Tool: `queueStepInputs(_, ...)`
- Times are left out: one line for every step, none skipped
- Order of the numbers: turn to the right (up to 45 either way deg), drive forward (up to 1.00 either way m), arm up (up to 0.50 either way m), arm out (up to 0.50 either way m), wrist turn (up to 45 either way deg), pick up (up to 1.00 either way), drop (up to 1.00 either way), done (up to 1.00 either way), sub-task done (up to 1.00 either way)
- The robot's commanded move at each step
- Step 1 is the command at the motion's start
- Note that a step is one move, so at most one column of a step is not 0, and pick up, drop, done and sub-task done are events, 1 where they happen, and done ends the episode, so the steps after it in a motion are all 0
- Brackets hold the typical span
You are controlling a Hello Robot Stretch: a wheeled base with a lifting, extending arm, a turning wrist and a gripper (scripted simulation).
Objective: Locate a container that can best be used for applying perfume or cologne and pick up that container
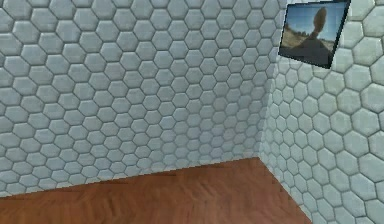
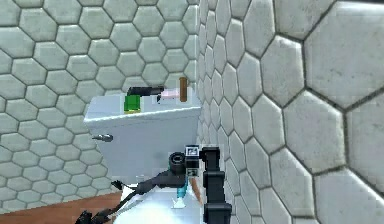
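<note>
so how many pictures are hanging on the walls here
1: a framed picture at the forward view's top right, high on the hexagon-tiled wall just past the corner. Others may hang on wall parts outside the views.

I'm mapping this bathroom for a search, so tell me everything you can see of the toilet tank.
The tank is a pale, glossy white box with a flat, overhanging lid, standing upright against the hexagon-tiled wall. What looks like a small lever shows at its front left. On the lid lie a green item, a pink item and an upright brown stick.
</note>
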Motion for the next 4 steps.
queueStepInputs(0.0, 0.00, 0.00, 0.00, 45.0, 0.00, 0.00, 0.00, 0.00)
queueStepInputs(0.0, 0.00, 0.00, 0.00, 24.0, 0.00, 0.00, 0.00, 0.00)
queueStepInputs(0.0, 0.00, -0.30, 0.00, 0.0, 0.00, 0.00, 0.00, 0.00)
queueStepInputs(0.0, 0.00, 0.00, 0.00, 0.0, 1.00, 0.00, 0.00, 0.00)
